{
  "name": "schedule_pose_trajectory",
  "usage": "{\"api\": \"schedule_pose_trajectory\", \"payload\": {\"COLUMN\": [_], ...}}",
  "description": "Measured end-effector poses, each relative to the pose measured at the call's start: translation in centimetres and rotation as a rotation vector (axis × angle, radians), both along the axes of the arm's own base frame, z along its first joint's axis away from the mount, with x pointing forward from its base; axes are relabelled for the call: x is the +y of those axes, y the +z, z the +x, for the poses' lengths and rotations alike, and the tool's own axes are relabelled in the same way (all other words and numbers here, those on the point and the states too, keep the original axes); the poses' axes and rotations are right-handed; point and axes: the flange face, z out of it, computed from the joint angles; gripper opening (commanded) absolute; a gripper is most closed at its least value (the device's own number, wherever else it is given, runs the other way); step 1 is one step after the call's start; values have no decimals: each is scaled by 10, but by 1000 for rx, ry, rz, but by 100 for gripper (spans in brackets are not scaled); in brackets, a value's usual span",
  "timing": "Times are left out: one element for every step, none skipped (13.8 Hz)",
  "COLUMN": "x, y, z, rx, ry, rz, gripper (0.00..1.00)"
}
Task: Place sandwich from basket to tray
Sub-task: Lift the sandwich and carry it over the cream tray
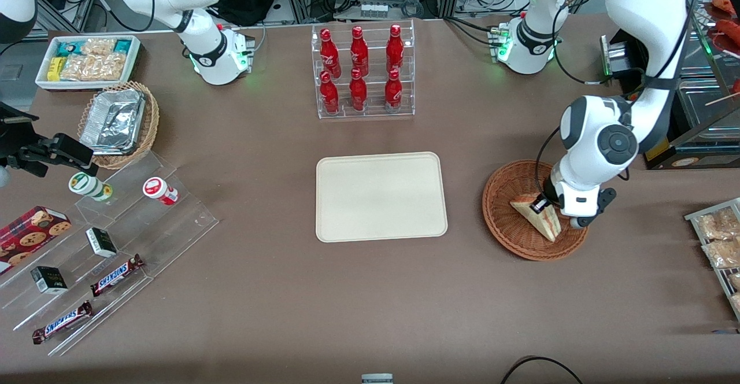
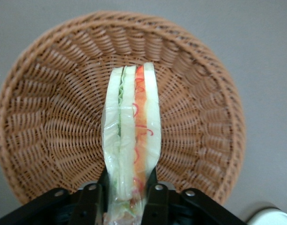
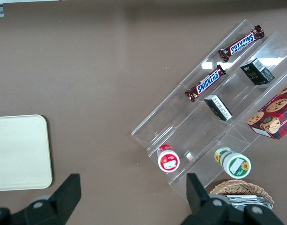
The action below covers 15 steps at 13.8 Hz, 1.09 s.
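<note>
Now gripper (image 1: 543, 205) jaws clamp sandwich (image 2: 132, 140) over basket (image 1: 509, 222), tray (image 1: 380, 196) beside

The gripper (image 1: 543, 203) hangs low toward the working arm's end of the table. Farther from the front camera than it, toward the table's middle, a clear rack (image 1: 363, 109) holds six red Coca-Cola bottles (image 1: 358, 54). A tray of bagged snacks (image 1: 720, 239) lies near it at the working arm's edge. Well away from it, at the parked arm's end, are a white bin of packaged snacks (image 1: 88, 60), a light wicker basket of foil containers (image 1: 118, 122), and a clear stepped display (image 1: 191, 222) with two small jars (image 1: 159, 190), a cookie box (image 1: 32, 231), two dark boxes (image 1: 101, 242) and two Snickers bars (image 1: 115, 274).
</note>
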Motion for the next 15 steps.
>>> {"api": "schedule_pose_trajectory", "payload": {"x": [-10,-26,-47,-74,-103,-132,-158,-180,-199,-217,-237,-260,-285,-310,-332], "y": [23,51,78,102,119,129,133,132,127,120,112,103,95,85,73], "z": [7,12,14,14,9,2,-7,-17,-26,-34,-44,-53,-62,-71,-78], "rx": [14,30,44,47,41,34,31,37,47,53,58,59,54,48,44], "ry": [-15,-37,-63,-91,-118,-148,-182,-219,-259,-308,-361,-413,-464,-511,-550], "rz": [3,5,4,-1,-11,-23,-35,-44,-46,-35,-24,-19,-26,-34,-37], "gripper": [9,9,9,9,9,9,11,11,10,10,10,10,10,11,11]}}
